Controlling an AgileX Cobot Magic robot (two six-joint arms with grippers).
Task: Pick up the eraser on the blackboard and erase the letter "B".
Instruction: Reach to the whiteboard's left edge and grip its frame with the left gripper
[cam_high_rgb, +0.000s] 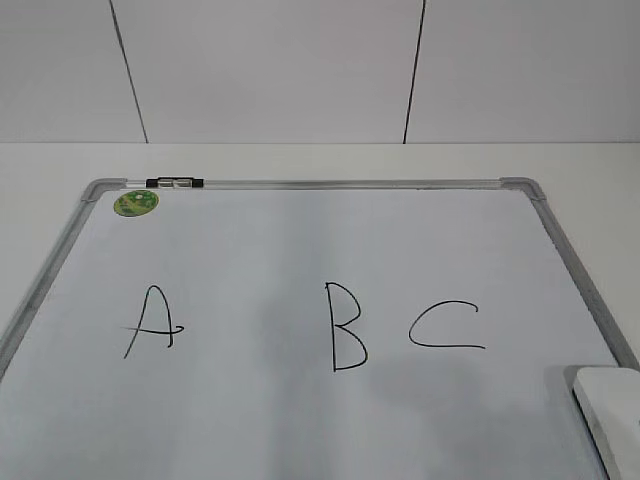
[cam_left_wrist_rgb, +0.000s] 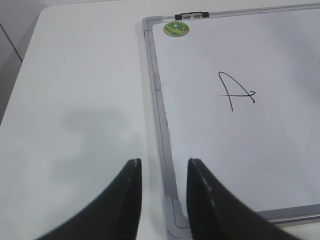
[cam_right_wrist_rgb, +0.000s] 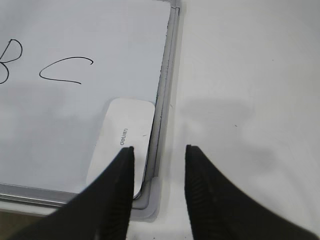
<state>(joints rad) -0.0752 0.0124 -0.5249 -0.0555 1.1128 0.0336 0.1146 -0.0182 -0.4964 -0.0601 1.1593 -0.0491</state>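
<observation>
Grippers: right (cam_right_wrist_rgb: 159, 155) and left (cam_left_wrist_rgb: 164, 167) both parted, empty.
Eraser (cam_right_wrist_rgb: 122, 145): board's near right corner, tight to frame (cam_right_wrist_rgb: 160, 125); a finger may snag there.
B (cam_high_rgb: 345, 327): mid-board; wide wipe risks C (cam_high_rgb: 445, 325).

The blackboard (cam_high_rgb: 300, 250) is white with a silver-grey frame and grey corner pieces. Its letters A (cam_high_rgb: 150, 320), B (cam_high_rgb: 347, 327) and C (cam_high_rgb: 445, 326) are thin black lines. A round green sticker (cam_high_rgb: 135, 203) has a pale pattern. The marker (cam_high_rgb: 174, 183) is black and clear. The eraser (cam_right_wrist_rgb: 122, 145) is white with small grey print. The counter (cam_left_wrist_rgb: 75, 100) is white. The left pincer (cam_left_wrist_rgb: 162, 200) and right pincer (cam_right_wrist_rgb: 159, 195) are black.
</observation>
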